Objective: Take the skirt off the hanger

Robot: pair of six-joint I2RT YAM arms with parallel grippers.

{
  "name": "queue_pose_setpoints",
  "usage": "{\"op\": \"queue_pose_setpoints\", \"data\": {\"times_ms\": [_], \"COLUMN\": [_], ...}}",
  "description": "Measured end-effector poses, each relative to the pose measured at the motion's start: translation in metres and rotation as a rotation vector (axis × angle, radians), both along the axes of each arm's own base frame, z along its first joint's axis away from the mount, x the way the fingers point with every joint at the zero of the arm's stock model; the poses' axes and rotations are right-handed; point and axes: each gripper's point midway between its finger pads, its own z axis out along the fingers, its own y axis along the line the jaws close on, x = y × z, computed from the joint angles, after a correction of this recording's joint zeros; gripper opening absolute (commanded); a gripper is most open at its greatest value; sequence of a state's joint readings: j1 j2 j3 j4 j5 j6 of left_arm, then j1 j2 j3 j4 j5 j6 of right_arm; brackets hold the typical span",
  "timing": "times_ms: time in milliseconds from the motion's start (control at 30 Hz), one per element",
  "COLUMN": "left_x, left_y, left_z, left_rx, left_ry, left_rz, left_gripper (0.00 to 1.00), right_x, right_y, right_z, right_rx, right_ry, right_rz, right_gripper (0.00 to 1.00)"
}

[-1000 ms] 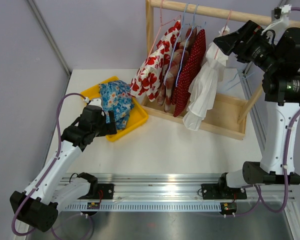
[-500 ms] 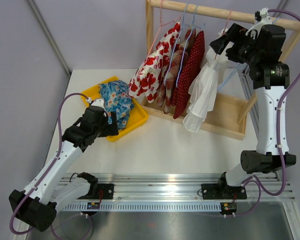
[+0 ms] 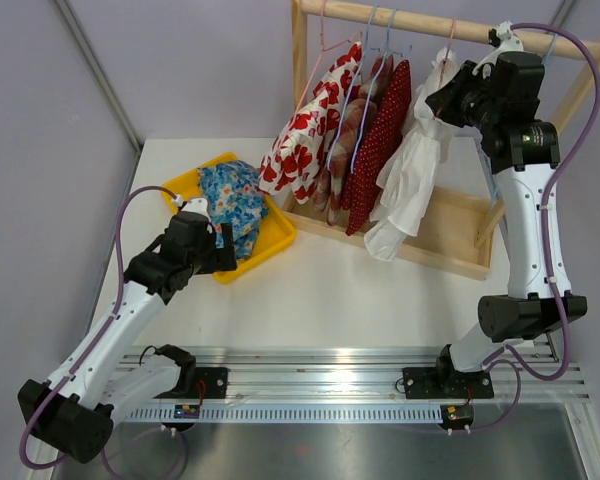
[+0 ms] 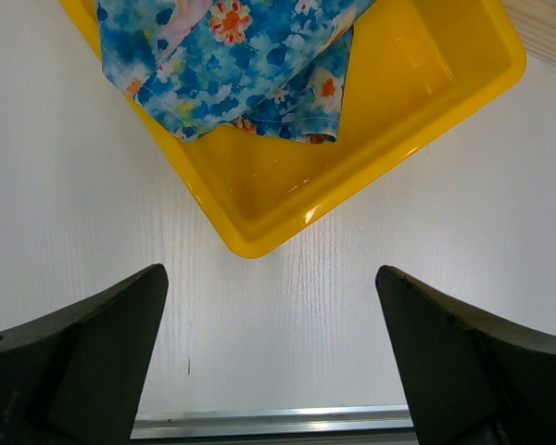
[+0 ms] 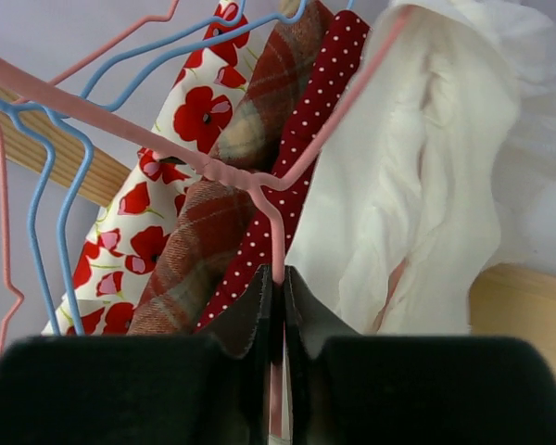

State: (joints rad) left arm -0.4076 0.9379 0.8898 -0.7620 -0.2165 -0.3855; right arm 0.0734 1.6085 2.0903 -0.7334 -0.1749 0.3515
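your right fingers (image 5: 246,320) are pinched shut on the thin wire of the pink hanger (image 5: 259,190), on the straight stretch just below its twisted junction, which looks like one of the sloping shoulder arms. it's a good hold, but a narrow one: round wire can swivel between flat pads, so keep the squeeze firm and move slowly. lift first, so the hook rises clear of the wooden rail (image 3: 420,22), and only then draw the hanger out toward you. the blue hangers (image 5: 65,167) sit close beside this one and their wires cross it in the wrist view, so pull straight away from them rather than sideways, or you may drag a neighbour along.

your left fingers (image 4: 93,352) are spread wide with nothing between them, low over the desk (image 4: 287,306) just short of the yellow tray (image 4: 426,83) that holds a blue floral garment (image 4: 241,56). they're well apart from the rack, so plan to bring the hanger over open desk where that arm can reach the cloth and pull it off.

the white skirt (image 3: 405,185) hangs from that pink hanger at the right end of the row, pressed against the red dotted garment (image 3: 380,140). it's soft, gathered and ruffled, bunched into a long drooping bundle whose lower end reaches the rack's wooden base (image 3: 455,235). expect it to sway and slip easily
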Motion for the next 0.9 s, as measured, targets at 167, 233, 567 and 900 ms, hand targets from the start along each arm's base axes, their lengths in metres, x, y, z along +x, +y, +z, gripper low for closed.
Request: {"op": "queue_pose_setpoints", "data": {"times_ms": [167, 233, 567, 900], "left_x": [0.000, 0.001, 0.029, -0.029], "left_y": [0.000, 0.000, -0.120, -0.312], "left_z": [0.000, 0.000, 0.169, 0.265], "left_rx": [0.002, 0.005, -0.055, -0.255], "left_ry": [-0.001, -0.001, -0.315, -0.505], "left_rz": [0.002, 0.000, -0.312, -0.727], "left_gripper": [0.99, 0.99, 0.99, 0.99], "right_x": [-0.001, -0.003, -0.036, -0.115], "right_y": [-0.003, -0.004, 0.002, 0.009], "right_z": [0.000, 0.003, 0.039, 0.044], "right_rx": [-0.012, -0.012, 0.032, 0.108], "right_ry": [0.005, 0.008, -0.053, -0.071], "right_rz": [-0.019, -0.021, 0.013, 0.064], "right_gripper": [0.00, 0.00, 0.00, 0.00]}}
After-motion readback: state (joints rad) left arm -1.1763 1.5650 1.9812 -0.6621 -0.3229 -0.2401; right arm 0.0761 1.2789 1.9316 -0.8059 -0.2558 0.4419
